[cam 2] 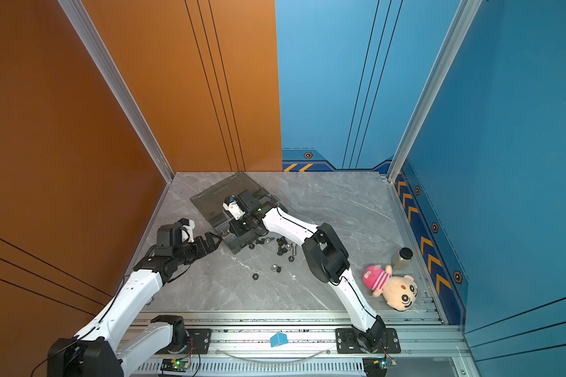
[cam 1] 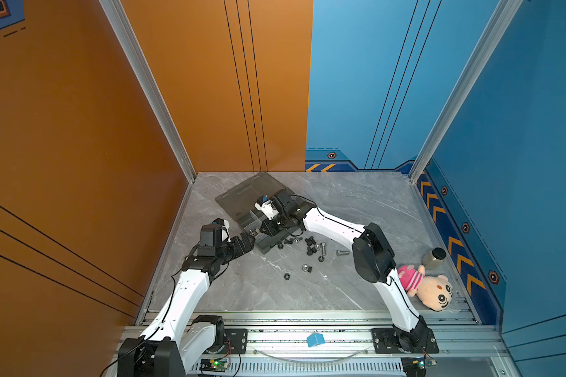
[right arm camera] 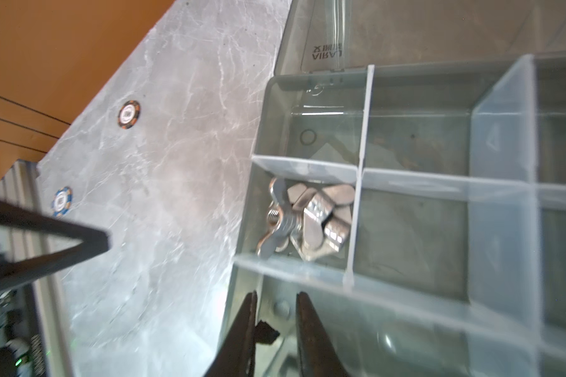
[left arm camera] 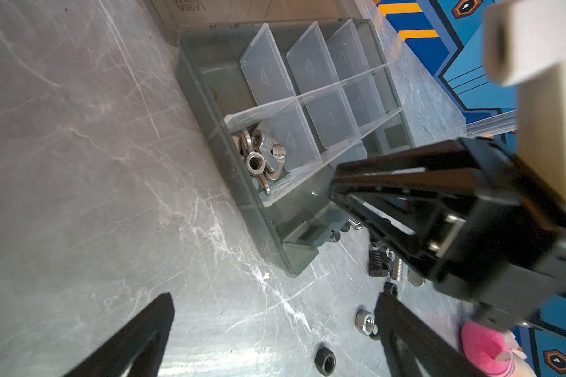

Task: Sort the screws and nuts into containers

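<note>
The right hand (right arm camera: 276, 295) hangs over the end compartment of the organizer box (left arm camera: 193, 85). Its fingers are released a little, with a narrow gap between them. A small dark piece (right arm camera: 268, 333) sits against one finger and does not span the gap; I cannot tell what it is. Silver wing nuts (right arm camera: 304, 222) lie heaped in the next compartment, just past the fingertips and behind one clear divider. The other compartments that show hold nothing I can make out.

The left hand (left arm camera: 275, 297) is released wide and grasps nothing. It hovers over the bare desk (cam 1: 340, 202), just beside the box's corner. In both top views its fingertips point at the box, near the right hand.

Loose screws and nuts (cam 1: 311, 244) lie scattered on the desk beside the box's near edge, next to the right arm. A silver nut (left arm camera: 366, 323) and a black nut (left arm camera: 325, 360) lie close to one left finger.
</note>
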Available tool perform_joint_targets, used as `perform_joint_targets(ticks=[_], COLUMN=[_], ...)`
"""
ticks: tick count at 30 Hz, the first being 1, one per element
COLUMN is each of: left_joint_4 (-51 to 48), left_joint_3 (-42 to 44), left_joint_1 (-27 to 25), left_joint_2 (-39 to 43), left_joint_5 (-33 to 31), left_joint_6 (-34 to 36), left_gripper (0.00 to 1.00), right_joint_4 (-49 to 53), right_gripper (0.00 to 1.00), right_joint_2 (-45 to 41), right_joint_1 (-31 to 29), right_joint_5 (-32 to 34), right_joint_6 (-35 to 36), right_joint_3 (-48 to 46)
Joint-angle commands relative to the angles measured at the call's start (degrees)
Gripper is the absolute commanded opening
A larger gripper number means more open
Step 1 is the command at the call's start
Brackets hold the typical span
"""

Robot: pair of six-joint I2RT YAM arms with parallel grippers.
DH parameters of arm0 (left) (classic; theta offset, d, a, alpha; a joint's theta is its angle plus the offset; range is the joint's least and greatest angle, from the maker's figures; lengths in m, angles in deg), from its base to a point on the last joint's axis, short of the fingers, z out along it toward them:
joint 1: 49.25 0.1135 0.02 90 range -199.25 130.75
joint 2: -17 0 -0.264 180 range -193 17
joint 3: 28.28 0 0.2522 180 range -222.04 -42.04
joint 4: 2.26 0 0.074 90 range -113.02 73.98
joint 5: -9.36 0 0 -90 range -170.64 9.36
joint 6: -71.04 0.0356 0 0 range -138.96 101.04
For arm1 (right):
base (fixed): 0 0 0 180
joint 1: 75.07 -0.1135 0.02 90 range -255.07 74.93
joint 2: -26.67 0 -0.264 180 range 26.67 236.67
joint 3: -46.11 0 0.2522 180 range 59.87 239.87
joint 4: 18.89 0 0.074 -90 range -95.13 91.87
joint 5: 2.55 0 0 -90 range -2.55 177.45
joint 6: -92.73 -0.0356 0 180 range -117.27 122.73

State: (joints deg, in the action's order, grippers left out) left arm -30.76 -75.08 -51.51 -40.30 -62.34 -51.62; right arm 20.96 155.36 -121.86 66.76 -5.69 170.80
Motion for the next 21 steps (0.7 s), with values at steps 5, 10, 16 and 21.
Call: perform_joint_targets(ticks=[5, 10, 16, 21], left_joint_4=[0.28, 0.24, 0.24, 0.24], left_joint_3=[1.04, 0.85, 0.25, -0.26], left_joint_1=[-0.94, -3.07, -6.72, -10.21], left_joint_2=[0.7, 0.43, -0.26, -1.04], left_joint_5=[0.0, -1.51, -3.52, -5.92], left_joint_6=[-0.58, -0.86, -1.26, -1.6], left_gripper=[0.98, 0.98, 0.98, 0.98], right_joint_4=[-2.1, -1.59, -1.08, -0.95], right_gripper=[0.28, 0.3, 0.32, 0.34], right_joint_2=[-15.4, -22.59, -30.07, -35.39], right_joint_1=[1.79, 3.31, 5.16, 6.26], right_joint_5=[3.96, 7.26, 10.36, 12.5], right_joint_6=[-0.1, -1.66, -3.32, -4.71], right_joint_3=[-12.22, -20.2, -29.04, -35.71])
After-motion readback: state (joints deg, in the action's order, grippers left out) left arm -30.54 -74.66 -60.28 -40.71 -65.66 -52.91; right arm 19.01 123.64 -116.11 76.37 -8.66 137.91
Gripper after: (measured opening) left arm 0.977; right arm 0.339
